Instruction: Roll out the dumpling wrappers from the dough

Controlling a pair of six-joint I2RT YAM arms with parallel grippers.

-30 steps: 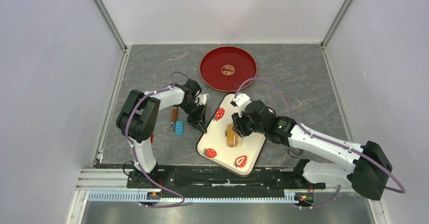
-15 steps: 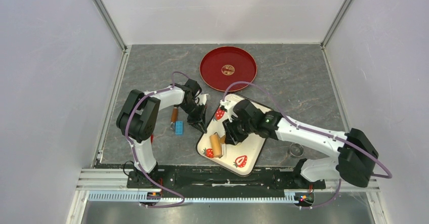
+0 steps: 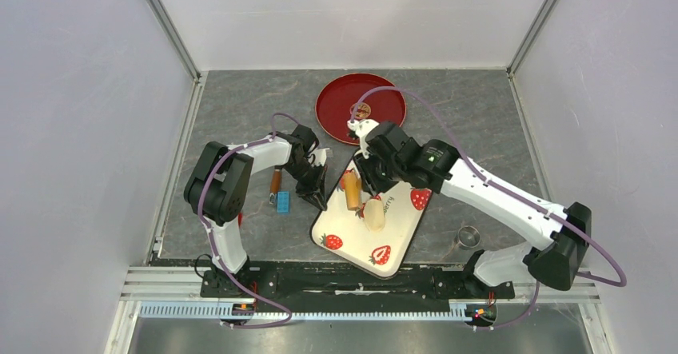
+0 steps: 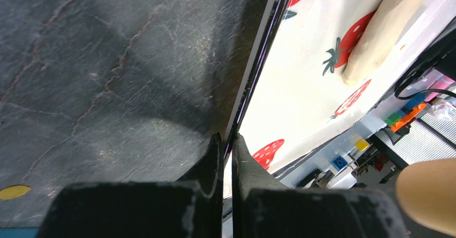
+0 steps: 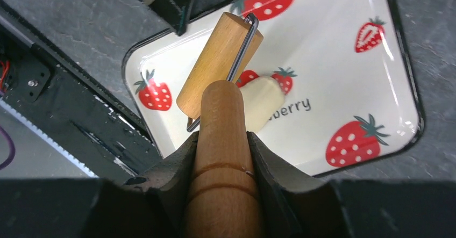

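The dough [image 3: 374, 214] is a pale elongated lump lying in the middle of the strawberry tray [image 3: 396, 238]. My right gripper [image 3: 369, 180] is shut on the handle of the tan wooden roller [image 3: 352, 190], whose barrel [image 5: 219, 63] is held in the air above the tray, left of the dough [image 5: 262, 102]. In the right wrist view the gripper [image 5: 222, 136] clamps the handle from both sides. My left gripper [image 3: 318, 198] is shut on the tray's left rim [image 4: 253, 87]; the left wrist view shows the gripper [image 4: 228, 141] pinching that rim, with the dough [image 4: 384, 31] beyond. No dumpling wrappers are in view.
A red plate [image 3: 360, 108] with a gold emblem lies behind the tray. A small metal ring cutter [image 3: 468, 236] stands right of the tray. A wooden-handled tool [image 3: 275, 182] and a blue block [image 3: 282, 201] lie left of the left gripper.
My right arm swept the roller from the tray's middle toward the near left, then up to the far left. The dough now lies uncovered. The left arm has not moved.
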